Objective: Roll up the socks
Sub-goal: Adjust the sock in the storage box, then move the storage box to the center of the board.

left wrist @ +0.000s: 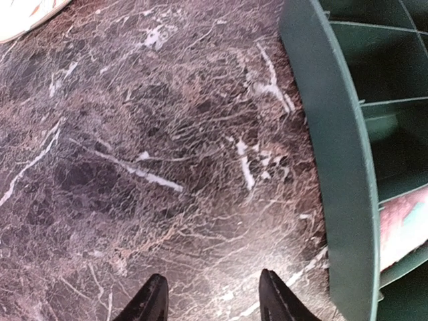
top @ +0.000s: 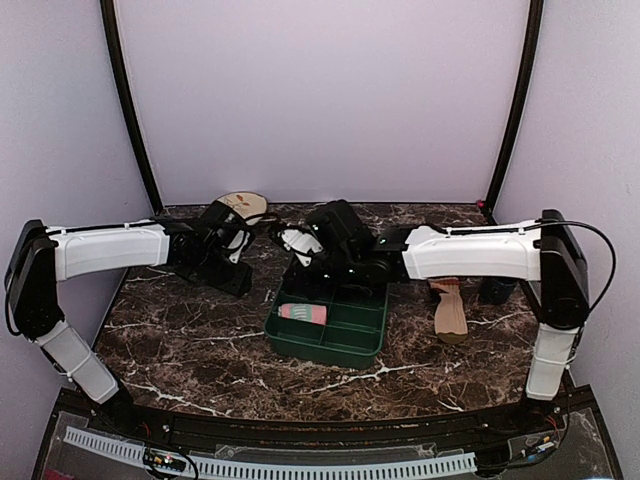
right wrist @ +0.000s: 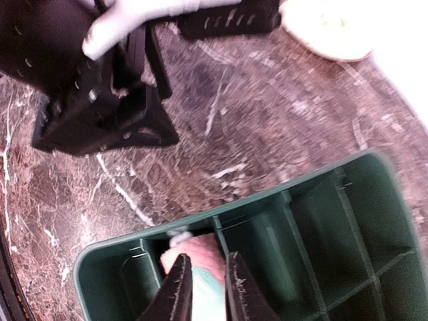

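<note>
Right claw (right wrist: 207, 259) leans down over the green tray (top: 345, 348), fingers (right wrist: 179, 287) a crack apart just above the pink sock (top: 301, 313) in its near-left corner. Left claw (left wrist: 212, 275) hangs open just left of the tray. Tan sock (top: 449, 308) lies flat right of the tray.

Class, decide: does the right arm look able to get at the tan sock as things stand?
Probably yes. The tan sock lies uncovered on the table, right of the green tray, on that arm's own side. The right gripper, now over the tray, would need to draw back first.
</note>
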